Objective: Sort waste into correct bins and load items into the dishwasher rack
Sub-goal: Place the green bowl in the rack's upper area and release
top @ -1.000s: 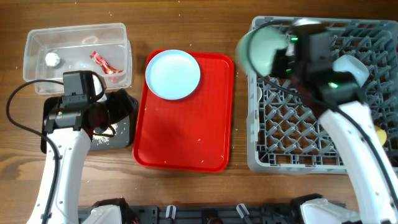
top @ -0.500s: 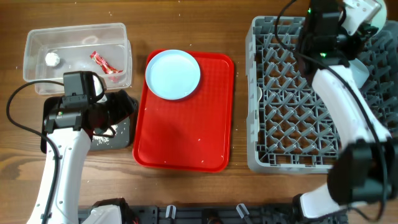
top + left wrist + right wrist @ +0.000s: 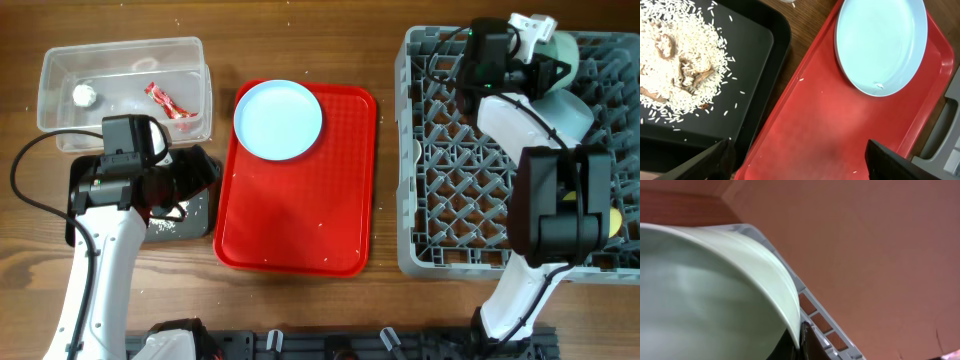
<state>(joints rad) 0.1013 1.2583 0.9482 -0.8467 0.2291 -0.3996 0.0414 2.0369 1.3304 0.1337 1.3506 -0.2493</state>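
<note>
A light blue plate (image 3: 278, 120) lies at the back of the red tray (image 3: 300, 225); it also shows in the left wrist view (image 3: 880, 45). My left gripper (image 3: 200, 178) is open and empty, low over the edge between the black tray of rice scraps (image 3: 685, 65) and the red tray (image 3: 840, 130). My right gripper (image 3: 545, 55) is shut on the rim of a pale green bowl (image 3: 562, 46), held tilted at the back right of the grey dishwasher rack (image 3: 420, 160). In the right wrist view the bowl (image 3: 705, 290) fills the left side, pinched at the jaws (image 3: 799, 340).
A clear bin (image 3: 195, 60) at the back left holds a red wrapper (image 3: 165, 100) and a white crumpled ball (image 3: 84, 95). A white bowl (image 3: 570, 112) and a yellow item (image 3: 613, 218) sit in the rack. Wooden tabletop surrounds everything.
My right arm swung the green bowl from the rack's back left to its back right corner. The left arm has not moved.
</note>
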